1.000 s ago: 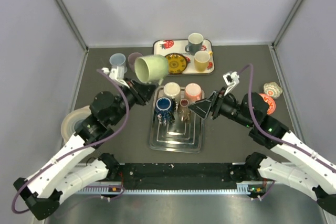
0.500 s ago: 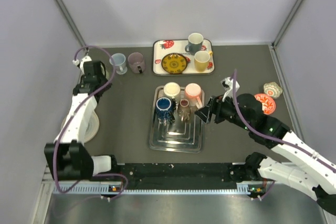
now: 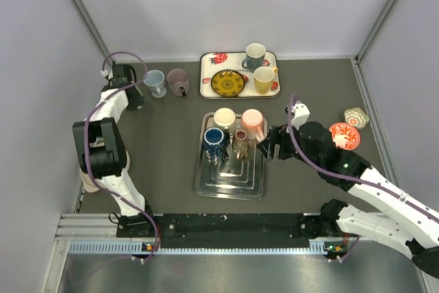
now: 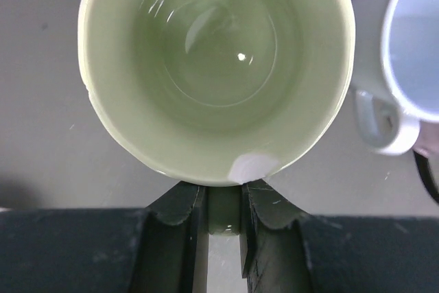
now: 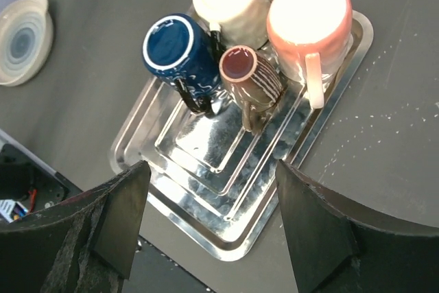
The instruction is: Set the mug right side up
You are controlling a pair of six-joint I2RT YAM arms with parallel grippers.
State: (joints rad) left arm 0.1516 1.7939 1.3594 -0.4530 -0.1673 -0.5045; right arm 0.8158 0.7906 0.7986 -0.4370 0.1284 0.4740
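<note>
Overall, the table bears a steel tray at its middle. The right gripper hangs over the tray, jaws wide and empty. At the table's far left, the left gripper has its jaws narrow, pinching the green mug by its handle. The mug's mouth faces the wrist camera, just beside a pale mug.
</note>
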